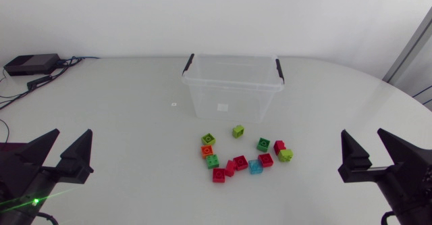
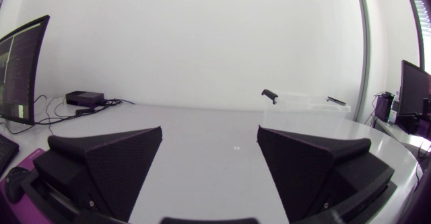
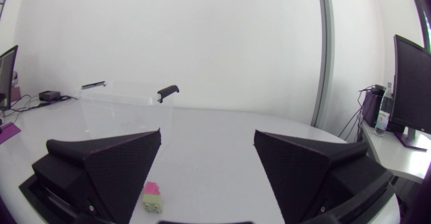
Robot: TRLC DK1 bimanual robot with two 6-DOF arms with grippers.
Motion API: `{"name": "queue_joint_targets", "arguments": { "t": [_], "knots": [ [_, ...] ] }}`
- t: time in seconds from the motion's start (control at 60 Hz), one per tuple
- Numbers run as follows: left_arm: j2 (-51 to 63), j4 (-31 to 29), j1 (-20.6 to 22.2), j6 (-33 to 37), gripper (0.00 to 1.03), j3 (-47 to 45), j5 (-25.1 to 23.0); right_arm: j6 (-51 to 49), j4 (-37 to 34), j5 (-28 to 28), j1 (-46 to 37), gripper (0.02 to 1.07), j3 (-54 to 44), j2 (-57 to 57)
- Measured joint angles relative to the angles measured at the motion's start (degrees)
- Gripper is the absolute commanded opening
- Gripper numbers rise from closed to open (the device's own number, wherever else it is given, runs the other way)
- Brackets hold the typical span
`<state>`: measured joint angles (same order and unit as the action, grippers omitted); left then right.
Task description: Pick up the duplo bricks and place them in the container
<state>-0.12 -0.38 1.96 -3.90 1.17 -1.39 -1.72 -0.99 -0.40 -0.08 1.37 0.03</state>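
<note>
Twelve or so duplo bricks point(image 1: 240, 162) lie in a loose cluster just in front of the container point(image 1: 202, 102), and none appears to be inside it yet. Several bricks touch one another, so broad wedge fingers closing on one could shove a neighbour aside or pinch two at once. A skewed hold might also drop a brick short of the container's rim. The left gripper point(image 1: 64, 149) sits well off to the container's left, fingers spread wide, holding and touching nothing. The right gripper point(image 1: 374, 152), well off to the container's right, is likewise wide apart and empty.
</note>
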Motion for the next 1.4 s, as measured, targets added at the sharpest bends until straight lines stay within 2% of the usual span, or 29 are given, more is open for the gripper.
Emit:
{"name": "queue_joint_targets", "arguments": {
  "t": [0.15,0.383,0.533,0.667,0.733,0.817,0.933,1.033,1.283,1.4],
  "knots": [
    [2.34,-0.66,0.98,-0.13,0.98,3.37,0.0,0.0,0.37,0.0,-0.02,1.02,0.0,0.0],
    [24.76,-0.61,4.04,-0.5,0.98,17.18,-0.02,0.02,1.25,0.15,0.74,1.02,0.13,0.02],
    [37.18,-1.11,7.72,-0.61,0.98,23.52,-0.02,0.02,1.33,0.17,1.27,1.02,3.58,3.43],
    [50.34,-4.44,11.13,-0.59,0.97,30.32,0.0,0.0,1.73,0.17,1.29,1.02,8.31,9.22],
    [57.61,-8.68,13.42,-0.02,0.98,34.62,0.48,0.0,2.1,0.2,1.86,1.02,10.03,12.15],
    [67.43,-13.57,16.22,4.66,0.98,40.63,0.87,0.02,2.14,0.2,2.29,1.02,11.87,15.98],
    [77.22,-16.06,18.08,11.02,0.98,46.01,1.07,0.0,2.03,0.2,2.29,1.02,14.1,21.42],
    [86.77,-19.15,19.54,13.73,0.97,51.63,-0.09,0.02,0.37,0.2,2.29,1.02,17.09,27.1],
    [97.37,-22.32,23.89,17.4,0.96,60.22,-3.17,1.53,-5.9,-2.64,2.75,1.02,22.56,36.59],
    [101.63,-22.69,25.03,18.75,0.96,64.98,-4.17,1.51,-12.7,-2.36,5.49,1.02,25.86,40.87]
  ]
}}
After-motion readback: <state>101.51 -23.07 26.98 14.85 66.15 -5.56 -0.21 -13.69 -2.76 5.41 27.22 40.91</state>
